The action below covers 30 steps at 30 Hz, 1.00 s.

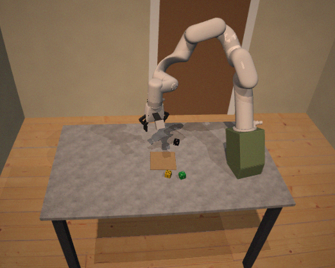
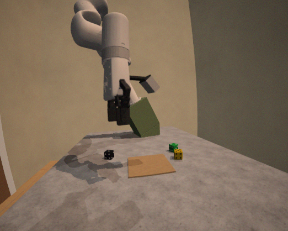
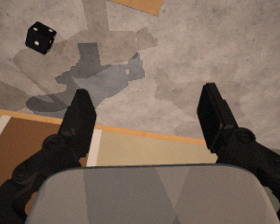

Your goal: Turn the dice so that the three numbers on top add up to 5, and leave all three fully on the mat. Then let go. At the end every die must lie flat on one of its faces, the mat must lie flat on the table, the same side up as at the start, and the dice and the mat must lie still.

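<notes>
A tan mat (image 1: 163,160) lies flat on the grey table, also in the exterior view (image 2: 149,165); nothing is on it. A black die (image 1: 176,142) (image 2: 108,154) (image 3: 40,38) sits on the table behind the mat, off it. A yellow die (image 1: 168,174) (image 2: 178,154) and a green die (image 1: 181,175) (image 2: 173,147) sit on the table just in front of the mat, close together. My gripper (image 1: 153,124) (image 3: 145,99) hangs open and empty high above the table top, left of the black die.
The arm's green base block (image 1: 245,151) stands on the table at the right. The table's back edge runs behind the gripper, with wooden floor beyond it.
</notes>
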Motion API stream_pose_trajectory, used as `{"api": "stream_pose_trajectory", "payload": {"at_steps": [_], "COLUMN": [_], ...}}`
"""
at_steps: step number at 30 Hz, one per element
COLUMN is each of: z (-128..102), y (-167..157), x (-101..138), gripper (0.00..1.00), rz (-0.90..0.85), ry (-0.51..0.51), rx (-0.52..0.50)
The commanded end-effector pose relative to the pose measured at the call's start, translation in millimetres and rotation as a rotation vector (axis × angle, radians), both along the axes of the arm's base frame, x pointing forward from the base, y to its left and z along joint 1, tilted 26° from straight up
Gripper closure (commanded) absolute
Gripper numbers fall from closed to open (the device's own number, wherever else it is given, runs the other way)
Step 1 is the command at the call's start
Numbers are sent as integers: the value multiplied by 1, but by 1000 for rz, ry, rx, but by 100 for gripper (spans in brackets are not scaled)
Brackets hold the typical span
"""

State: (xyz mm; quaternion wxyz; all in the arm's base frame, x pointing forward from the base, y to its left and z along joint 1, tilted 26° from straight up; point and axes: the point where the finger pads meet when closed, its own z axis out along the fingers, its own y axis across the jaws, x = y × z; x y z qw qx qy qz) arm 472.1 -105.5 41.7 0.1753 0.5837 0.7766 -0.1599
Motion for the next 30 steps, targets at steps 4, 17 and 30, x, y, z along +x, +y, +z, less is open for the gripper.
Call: {"api": "stream_pose_trajectory", "payload": {"at_steps": [4,17,30], "z": [0,-11,-14], "y": [-13,-16,-18], "x": [-62,-134,-134], "gripper": [0,0,0], "rz": [-127,-279,-279], "ry": [-85,-129,-130], "rx": [13,43,44]}}
